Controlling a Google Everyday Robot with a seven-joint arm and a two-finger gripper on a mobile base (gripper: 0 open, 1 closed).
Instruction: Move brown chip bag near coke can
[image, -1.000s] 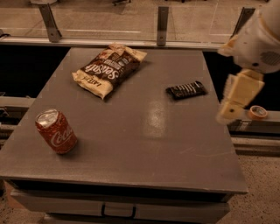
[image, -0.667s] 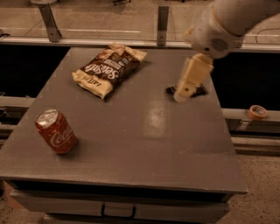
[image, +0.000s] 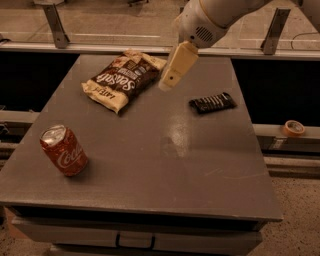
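The brown chip bag (image: 122, 78) lies flat at the far left of the grey table (image: 165, 165), dark brown with cream edges and white lettering. The coke can (image: 63, 150), red with a silver top, stands upright near the table's front left. My gripper (image: 169, 81) hangs from the white arm (image: 210, 20) coming in from the top right. It is above the table just right of the bag's near right edge, apart from it. The can is far from the bag and from the gripper.
A small black wrapped bar (image: 212, 103) lies on the right part of the table. A roll of tape (image: 293, 128) sits on a ledge beyond the right edge. Metal rails and posts run behind the table.
The arm has swung from the table's right side leftward and farther back, past the black bar, to beside the chip bag. The bag, can and bar have not moved.
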